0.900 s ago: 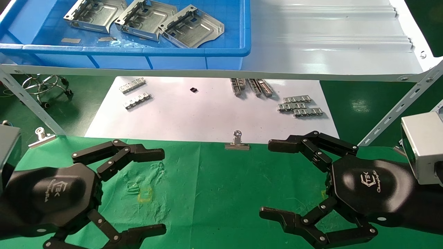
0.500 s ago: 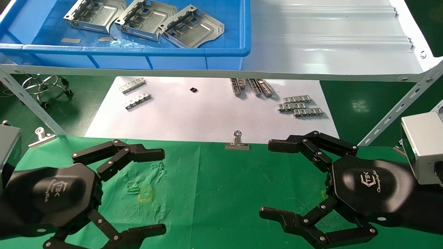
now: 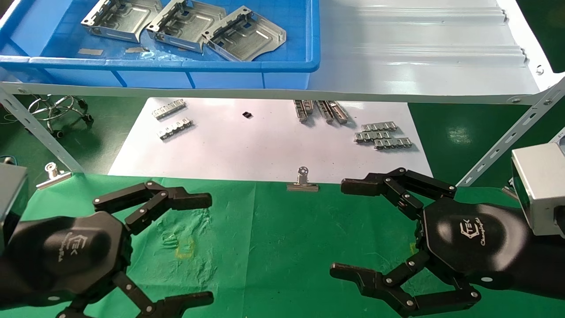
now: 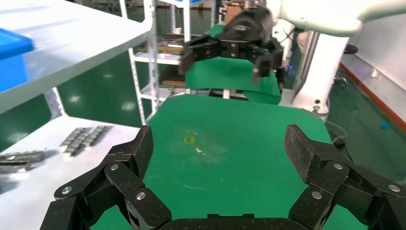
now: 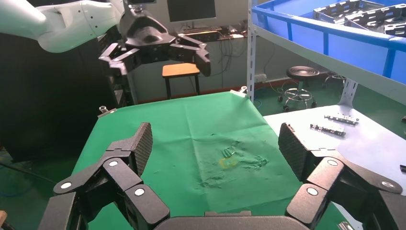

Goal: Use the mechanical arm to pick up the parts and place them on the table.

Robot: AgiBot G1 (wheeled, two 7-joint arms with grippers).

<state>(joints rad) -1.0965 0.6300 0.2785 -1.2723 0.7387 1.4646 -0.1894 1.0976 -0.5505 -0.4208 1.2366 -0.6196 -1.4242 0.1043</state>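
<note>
Landmark: blue bin, on the grey shelf at the far side of the scene.
Parts: three silvery stamped plates inside the blue bin, side by side along its far portion, the rightmost overlapping its neighbour; none gripped.
Table: green cloth surface, nearer the robot than the blue bin and lower; wrinkled, with a scuffed yellowish mark near the left end effector.
White sheet: under the shelf, between the blue bin and the table.
Ridged strips: small silver pieces on the white sheet, two below the bin's left part, more out past the bin's right end.
Binder clips: one on the table's far edge, below the bin's right end; another at the table's far left corner.
Left end effector: above the table, well short of the blue bin; fingers spread wide, released, nothing held.
Right end effector: above the table's right side, well short of the blue bin; fingers spread wide, released, nothing held.
</note>
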